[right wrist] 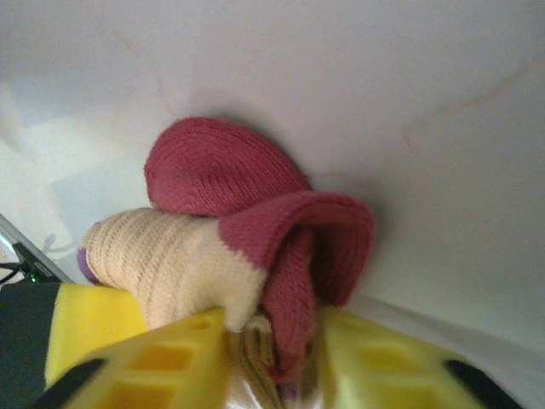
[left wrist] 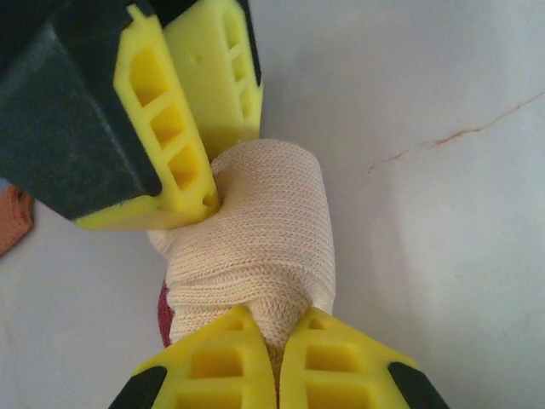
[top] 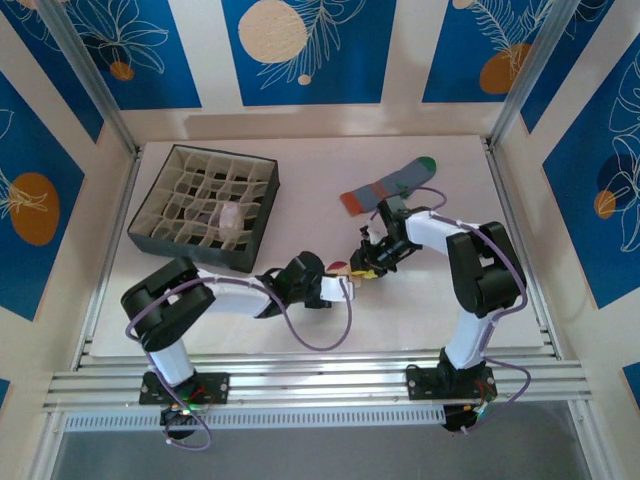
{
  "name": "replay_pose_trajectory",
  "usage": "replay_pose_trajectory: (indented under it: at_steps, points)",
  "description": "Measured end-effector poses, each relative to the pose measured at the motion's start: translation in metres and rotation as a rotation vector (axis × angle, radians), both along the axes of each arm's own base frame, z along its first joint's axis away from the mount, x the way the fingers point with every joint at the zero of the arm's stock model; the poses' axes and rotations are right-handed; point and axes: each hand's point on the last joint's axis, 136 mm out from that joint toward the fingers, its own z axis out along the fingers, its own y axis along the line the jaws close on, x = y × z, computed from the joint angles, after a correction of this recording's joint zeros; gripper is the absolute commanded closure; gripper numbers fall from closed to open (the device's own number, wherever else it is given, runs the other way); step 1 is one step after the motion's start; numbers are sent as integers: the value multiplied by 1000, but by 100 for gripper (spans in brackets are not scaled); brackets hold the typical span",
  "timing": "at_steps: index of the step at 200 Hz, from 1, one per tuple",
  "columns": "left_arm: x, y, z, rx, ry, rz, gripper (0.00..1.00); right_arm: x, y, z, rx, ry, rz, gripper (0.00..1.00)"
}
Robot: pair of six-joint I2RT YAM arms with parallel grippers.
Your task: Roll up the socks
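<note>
The peach sock with maroon toe [left wrist: 255, 230] lies rolled into a tight bundle on the white table, mid-table between both grippers [top: 343, 269]. My left gripper [left wrist: 274, 319] is shut on a pinch of its peach fabric at one end [top: 336, 286]. My right gripper [right wrist: 271, 319] is at the other end [top: 366, 262], jaws parted, with maroon fabric [right wrist: 294, 256] lying loosely between them. Its yellow fingers [left wrist: 170, 128] touch the roll's far end. The grey-blue sock [top: 388, 185] with green toe and orange cuff lies flat at the back right. A white sock [top: 230, 222] sits rolled in a box cell.
A dark divider box [top: 150, 215] with many small cells stands at the back left. Aluminium frame posts and blue patterned walls enclose the table. Purple cables loop near both arm bases at the front.
</note>
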Motion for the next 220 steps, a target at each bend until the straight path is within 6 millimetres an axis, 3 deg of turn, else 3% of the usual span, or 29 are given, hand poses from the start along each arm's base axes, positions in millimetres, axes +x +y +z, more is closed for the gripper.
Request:
replay_pose_trajectory:
  at_steps: [36,105,151,167,191,220]
  points:
    - [10,9,5,-118,222,31,100,-4,-11,24,29,-93,-32,54]
    - [21,14,7,-238,656,65,100,0,-8,87,106,-451,14,56]
    - [30,10,5,-254,888,89,100,-6,3,119,73,-719,170,67]
    - [32,11,6,-255,943,107,100,-9,3,122,46,-802,208,63]
    - [34,12,6,-248,1008,139,100,-14,-2,117,-27,-920,261,47]
    - [37,11,6,-220,1084,186,100,-29,-4,94,-119,-1048,395,42]
